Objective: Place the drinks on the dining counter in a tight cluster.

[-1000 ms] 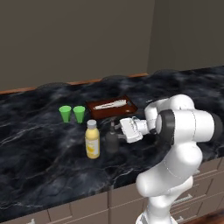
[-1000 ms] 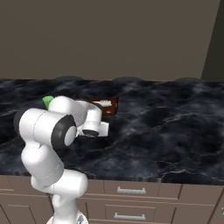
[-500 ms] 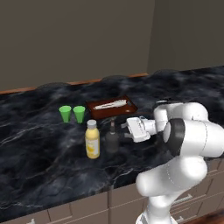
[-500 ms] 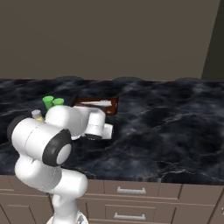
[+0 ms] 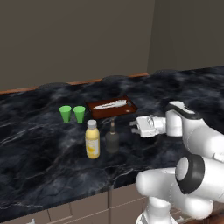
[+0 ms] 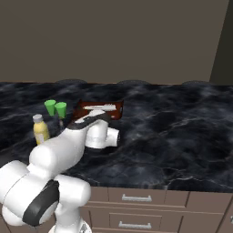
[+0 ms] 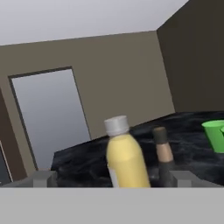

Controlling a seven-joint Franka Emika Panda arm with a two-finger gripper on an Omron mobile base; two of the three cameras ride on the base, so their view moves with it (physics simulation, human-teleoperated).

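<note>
Two drinks stand side by side on the dining counter (image 5: 39, 162): a yellow bottle (image 5: 92, 139) with a pale grey cap and, just right of it, a dark narrow-necked bottle (image 5: 112, 139). My gripper (image 5: 133, 127) hovers a short way right of the dark bottle, pointing at it, open and holding nothing. The hand view looks between the fingertips (image 7: 45, 179) of the gripper (image 7: 113, 179) at the yellow bottle (image 7: 124, 159) and the dark bottle (image 7: 162, 157) close behind it. From the right base view the yellow bottle (image 6: 40, 129) stands left of my arm.
Two small green cups (image 5: 65, 113) (image 5: 79, 113) stand behind the bottles, and one green cup (image 7: 215, 134) shows at the right of the hand view. A brown tray (image 5: 110, 107) with pale cutlery lies beyond the dark bottle. The counter's wavy far edge (image 5: 109, 78) meets the wall.
The hand has drawn slightly to the right, away from the dark bottle, while the elbow swung right and lower. The jaws stayed open. The bottles have not moved.
</note>
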